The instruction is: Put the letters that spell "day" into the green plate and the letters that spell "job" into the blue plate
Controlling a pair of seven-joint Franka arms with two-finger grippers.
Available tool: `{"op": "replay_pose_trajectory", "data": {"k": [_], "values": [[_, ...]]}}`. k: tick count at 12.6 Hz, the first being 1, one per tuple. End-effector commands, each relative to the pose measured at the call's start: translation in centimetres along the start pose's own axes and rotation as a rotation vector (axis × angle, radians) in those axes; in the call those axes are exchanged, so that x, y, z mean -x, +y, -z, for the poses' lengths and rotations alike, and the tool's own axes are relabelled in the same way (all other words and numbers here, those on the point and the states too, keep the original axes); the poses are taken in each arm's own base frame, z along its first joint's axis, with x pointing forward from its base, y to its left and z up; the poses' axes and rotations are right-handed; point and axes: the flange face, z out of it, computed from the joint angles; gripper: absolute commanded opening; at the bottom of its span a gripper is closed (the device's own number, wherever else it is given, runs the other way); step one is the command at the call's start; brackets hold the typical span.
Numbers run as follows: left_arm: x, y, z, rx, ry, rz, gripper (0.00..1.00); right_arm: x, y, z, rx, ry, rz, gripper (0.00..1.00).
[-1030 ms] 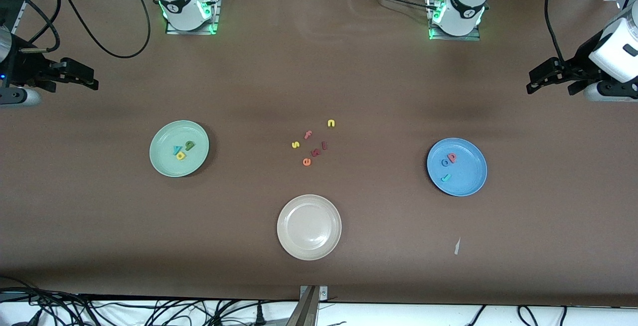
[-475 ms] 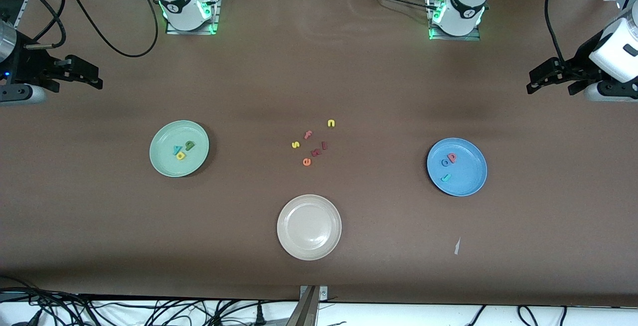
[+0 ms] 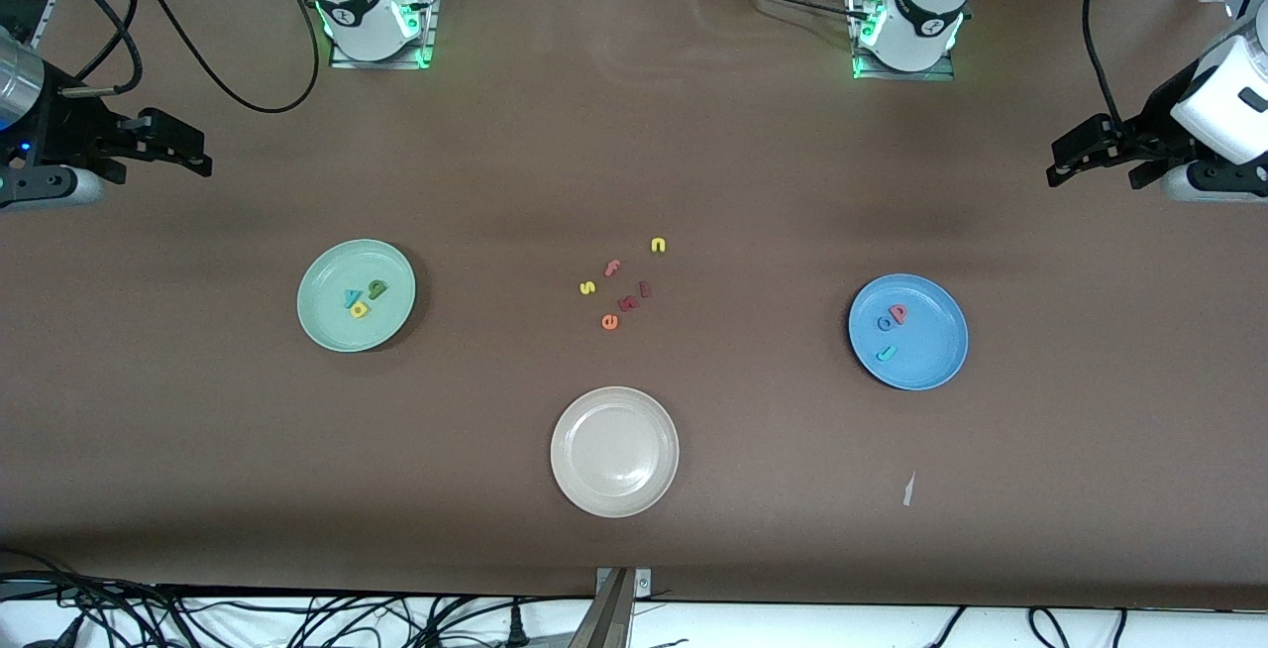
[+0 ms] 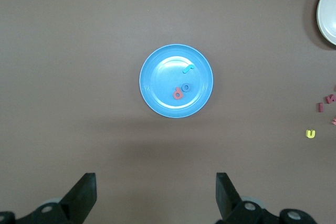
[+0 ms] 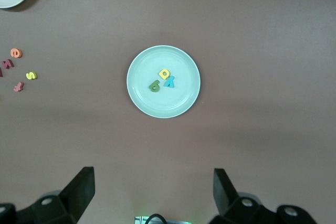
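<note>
Both end effectors spread, empty: left end effector above blue plate; right end effector above green plate, letters seemingly inside.

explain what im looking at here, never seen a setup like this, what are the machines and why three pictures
These are two robot arms bolted along one edge of a brown table. One picture looks down from a high camera facing them; the other two come from cameras on each arm's wrist.

The left gripper hangs at its own end of the table, open and empty; its wrist camera looks down on the blue plate, which holds the j, o and b letters. The right gripper is also open and empty, with the green plate below its camera, holding the d, a and y letters.

Between the plates lie leftover toy letters, and nearer the front camera a cream-white plate, holding nothing.
</note>
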Motion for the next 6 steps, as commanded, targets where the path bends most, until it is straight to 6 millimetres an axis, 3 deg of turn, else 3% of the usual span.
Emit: {"op": "replay_pose_trajectory", "data": {"k": [1, 6], "values": [[-0.22, -0.35, 0.34, -0.024, 0.006, -0.011, 1.0, -0.1, -0.23, 0.6, -0.006, 0.002, -0.006, 1.0], [-0.36, -0.71, 0.11, -0.041, 0.002, -0.01, 1.0, -0.02, -0.05, 0.74, -0.004, 0.003, -0.004, 1.0]]}}
